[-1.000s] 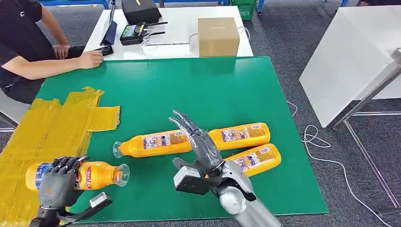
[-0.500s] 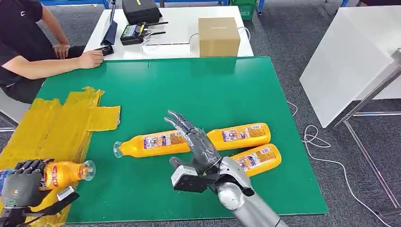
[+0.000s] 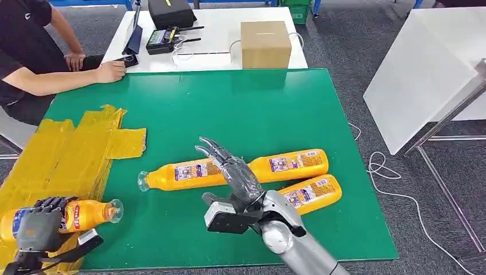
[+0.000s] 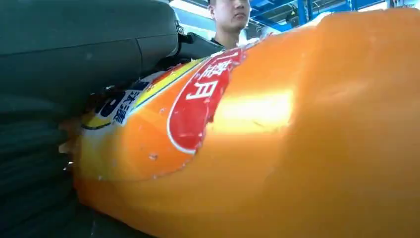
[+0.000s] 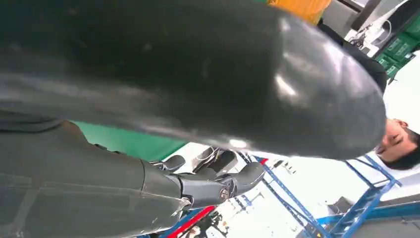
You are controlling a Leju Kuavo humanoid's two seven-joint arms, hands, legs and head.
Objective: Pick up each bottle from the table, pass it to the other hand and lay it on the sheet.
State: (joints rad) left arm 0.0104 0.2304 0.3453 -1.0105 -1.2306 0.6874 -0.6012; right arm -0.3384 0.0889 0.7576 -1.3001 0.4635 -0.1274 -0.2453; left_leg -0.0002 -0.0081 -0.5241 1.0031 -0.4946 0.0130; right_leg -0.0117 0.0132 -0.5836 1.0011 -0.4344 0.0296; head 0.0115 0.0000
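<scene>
Left hand (image 3: 39,229) holds bottle (image 3: 86,213) over sheet (image 3: 63,154): lower flat, then release. Right hand (image 3: 232,172) spread, empty.

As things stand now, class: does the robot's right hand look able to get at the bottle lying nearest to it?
Probably yes. The right hand is open above the green table, and the nearest bottle lies uncovered just beside its wrist, though another bottle lies close alongside.
</scene>
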